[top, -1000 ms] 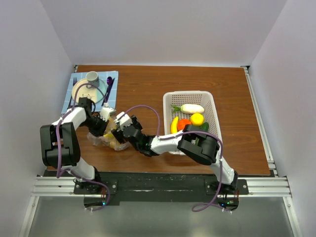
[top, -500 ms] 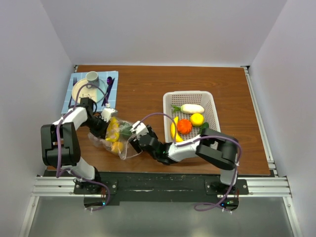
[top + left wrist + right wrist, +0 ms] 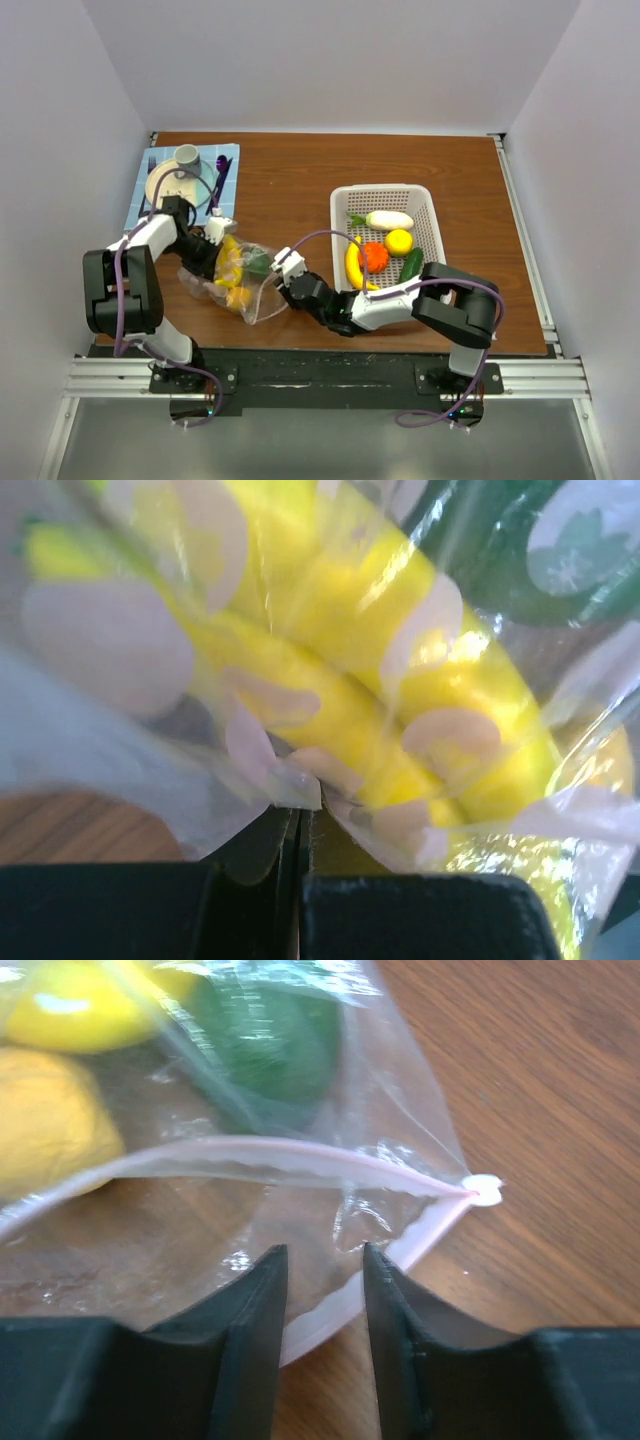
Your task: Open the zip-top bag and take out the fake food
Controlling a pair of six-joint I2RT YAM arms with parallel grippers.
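The zip-top bag [image 3: 243,288] lies on the table's left side, its mouth gaping to the right. In the right wrist view its pink zipper strip [image 3: 300,1150] has parted into two lips. Inside lies fake food: yellow pieces [image 3: 230,265], a green one [image 3: 270,1040] and a yellow-orange one [image 3: 45,1120]. My left gripper [image 3: 221,240] is shut on a fold of the bag's plastic [image 3: 290,785] beside a yellow banana [image 3: 400,710]. My right gripper [image 3: 325,1260] is at the mouth, jaws narrowly apart, with the lower lip lying between its fingers.
A white mesh basket [image 3: 432,215] to the right holds a banana, an orange tomato, a yellow round fruit, a green cucumber and a cream-white piece. A blue mat [image 3: 228,155] with a plate, a cup and a purple utensil sits at the back left.
My right gripper has drawn back rightward from deep over the bag to its mouth, and its jaws have narrowed. The bag's mouth now gapes wider. The left gripper has stayed put.
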